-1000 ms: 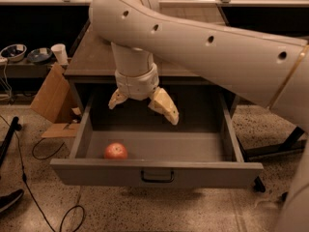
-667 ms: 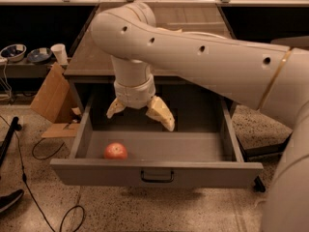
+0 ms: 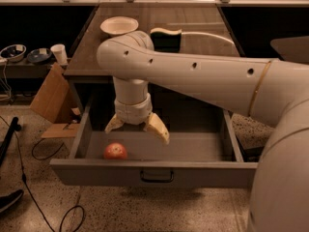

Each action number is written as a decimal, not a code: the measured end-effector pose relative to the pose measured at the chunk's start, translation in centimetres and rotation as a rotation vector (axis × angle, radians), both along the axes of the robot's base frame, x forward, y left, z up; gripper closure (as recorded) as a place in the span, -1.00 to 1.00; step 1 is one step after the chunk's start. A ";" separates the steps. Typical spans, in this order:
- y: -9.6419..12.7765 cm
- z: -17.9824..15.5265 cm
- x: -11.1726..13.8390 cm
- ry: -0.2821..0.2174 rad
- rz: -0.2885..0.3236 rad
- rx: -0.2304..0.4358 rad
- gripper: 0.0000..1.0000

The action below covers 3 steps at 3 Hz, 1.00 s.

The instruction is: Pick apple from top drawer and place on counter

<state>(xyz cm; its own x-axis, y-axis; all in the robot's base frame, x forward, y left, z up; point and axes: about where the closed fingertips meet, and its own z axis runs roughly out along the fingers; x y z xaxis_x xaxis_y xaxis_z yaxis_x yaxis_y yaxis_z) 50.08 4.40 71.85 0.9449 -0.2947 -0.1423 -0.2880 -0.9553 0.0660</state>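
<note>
The apple (image 3: pixel 115 151), small and red-orange, lies on the floor of the open top drawer (image 3: pixel 154 173) near its front left. My gripper (image 3: pixel 137 127) hangs inside the drawer, pointing down, just above and to the right of the apple. Its two tan fingers (image 3: pixel 158 128) are spread apart and hold nothing. The dark counter (image 3: pixel 203 37) runs above and behind the drawer. My big white arm crosses the view from the right and hides the drawer's back wall.
A white bowl (image 3: pixel 119 25) and a dark sponge with a yellow top (image 3: pixel 165 37) sit on the counter. A cardboard piece (image 3: pixel 50 100), a white cup (image 3: pixel 59 53) and bowls (image 3: pixel 13 52) stand at the left. Cables (image 3: pixel 29 178) lie on the floor.
My arm and gripper have lowered and shifted towards the drawer's left front, closer to the apple. The arm has uncovered more of the counter and the counter top with the bowl now shows. The apple has not moved.
</note>
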 end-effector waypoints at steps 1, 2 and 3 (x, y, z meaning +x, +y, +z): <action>1.4 -2.0 0.3 0.011 0.021 0.019 -1.00; 3.6 -3.5 0.5 -0.004 0.055 0.036 -1.00; 5.4 -4.7 0.8 -0.012 0.092 0.047 -1.00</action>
<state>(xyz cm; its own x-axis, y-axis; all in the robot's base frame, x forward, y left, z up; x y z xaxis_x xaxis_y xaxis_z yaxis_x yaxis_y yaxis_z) 50.86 9.85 67.10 0.9695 -0.1995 -0.1425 -0.1990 -0.9798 0.0176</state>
